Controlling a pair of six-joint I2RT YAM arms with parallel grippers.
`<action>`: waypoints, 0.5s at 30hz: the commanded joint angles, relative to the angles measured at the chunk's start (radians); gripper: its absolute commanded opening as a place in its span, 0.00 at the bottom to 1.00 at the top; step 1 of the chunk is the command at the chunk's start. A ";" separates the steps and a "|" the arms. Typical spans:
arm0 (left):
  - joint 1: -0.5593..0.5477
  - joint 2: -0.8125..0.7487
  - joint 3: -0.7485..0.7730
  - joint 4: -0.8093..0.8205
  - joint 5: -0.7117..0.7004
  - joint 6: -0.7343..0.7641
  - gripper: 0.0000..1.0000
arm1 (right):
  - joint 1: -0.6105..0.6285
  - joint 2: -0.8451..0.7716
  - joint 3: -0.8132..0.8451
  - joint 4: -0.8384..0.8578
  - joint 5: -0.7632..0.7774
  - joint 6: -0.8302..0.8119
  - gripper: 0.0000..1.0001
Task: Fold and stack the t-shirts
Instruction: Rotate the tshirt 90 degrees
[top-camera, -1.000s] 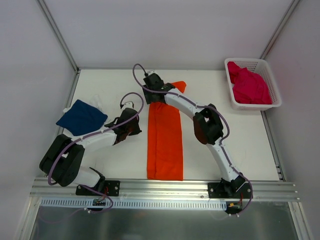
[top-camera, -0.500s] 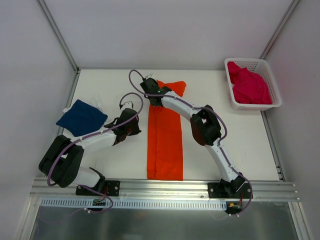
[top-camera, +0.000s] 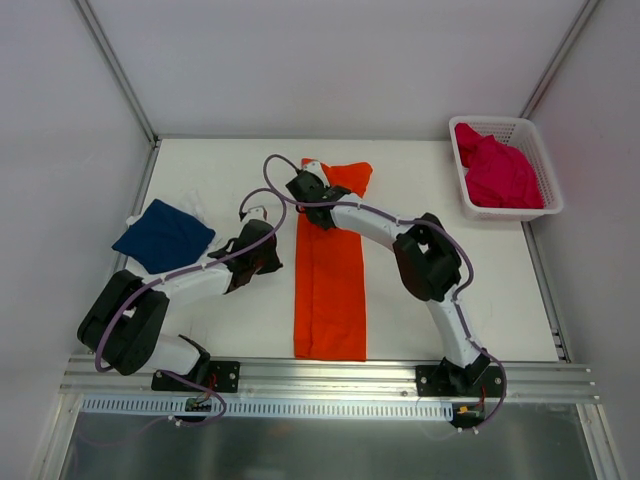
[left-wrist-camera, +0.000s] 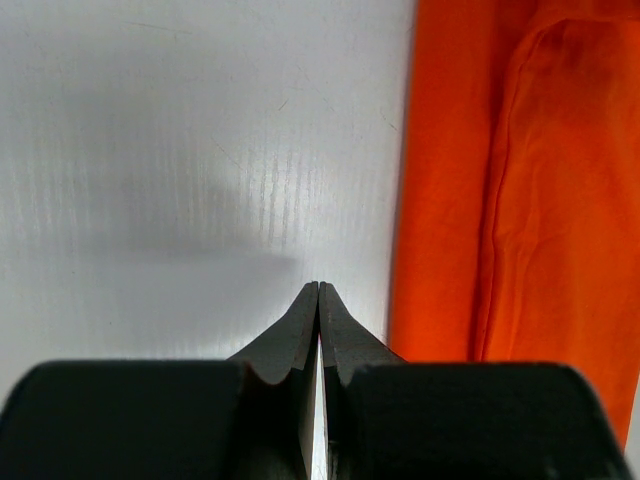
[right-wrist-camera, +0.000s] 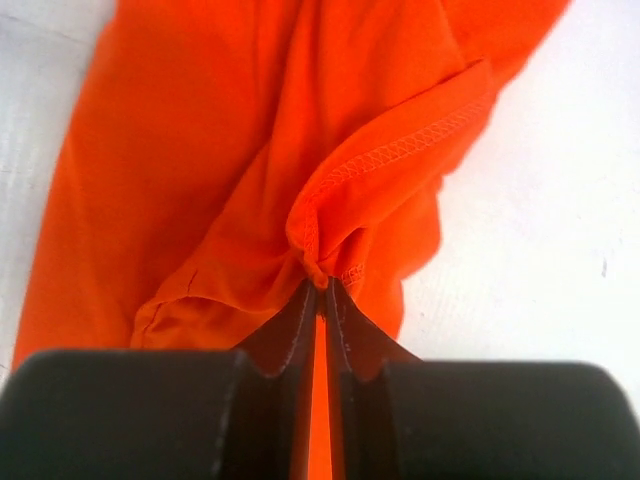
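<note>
**Shallow grab on the orange shirt, could slip**

The right end effector (right-wrist-camera: 322, 285) is clamped on a pucker of hem at the far end of the orange t-shirt (top-camera: 330, 290), a long strip down the middle of the surface (top-camera: 215, 165). It's a thin bite (maybe one layer), so pulling toward the near end could slip or drag the strip crooked. The left end effector (left-wrist-camera: 318, 290), closed and empty just left of it, pins nothing.

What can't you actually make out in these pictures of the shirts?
- Top view: the right arm covers the spot where the right gripper pinches the orange t-shirt.
- Right wrist view: bunched folds hide how many layers are pinched.
- Left wrist view: the picture's edge cuts off most of the orange t-shirt.
- Top view: the pink t-shirt lies crumpled in the basket, its lower folds hidden by itself.
</note>
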 joint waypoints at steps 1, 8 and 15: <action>-0.010 -0.002 -0.017 0.034 0.020 -0.019 0.00 | 0.009 -0.103 -0.033 0.013 0.079 0.040 0.09; -0.010 0.005 -0.031 0.051 0.036 -0.022 0.00 | 0.009 -0.119 -0.062 -0.005 0.085 0.071 0.43; -0.010 0.001 -0.030 0.052 0.040 -0.013 0.00 | 0.009 -0.152 -0.134 0.001 0.100 0.132 0.79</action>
